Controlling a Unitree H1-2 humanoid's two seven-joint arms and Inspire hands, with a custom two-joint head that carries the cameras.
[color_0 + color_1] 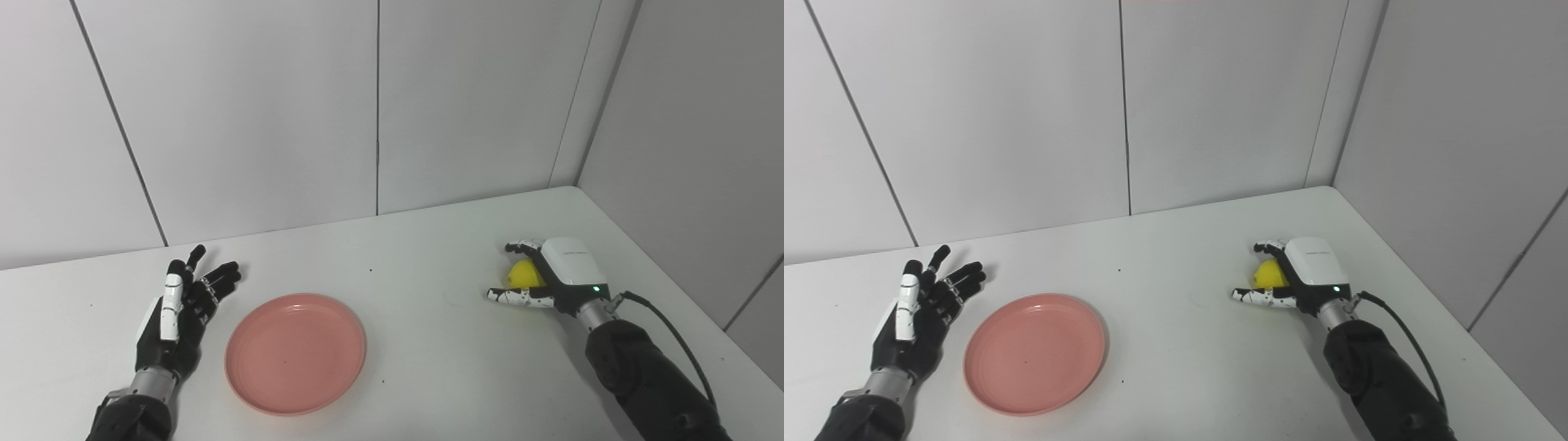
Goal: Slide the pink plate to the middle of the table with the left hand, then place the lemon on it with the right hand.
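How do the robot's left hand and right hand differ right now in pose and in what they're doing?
The left hand is open, fingers spread and pointing away, holding nothing; the right hand is curled around the lemon. The left hand sits beside the pink plate without touching it; the right hand is far from the plate, near the table's right side. The left shows its dark palm side; the right shows its white back. Both are low over the white table.

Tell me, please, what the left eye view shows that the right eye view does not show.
Only the left eye view: a little more bare table left of the left hand.
Only the right eye view: more of the right wall, and of the table right of the right arm.
Both: the open left hand beside the plate, apart from it; the right hand around the lemon, which sits low at the table. Whether the grip has closed, I cannot tell.
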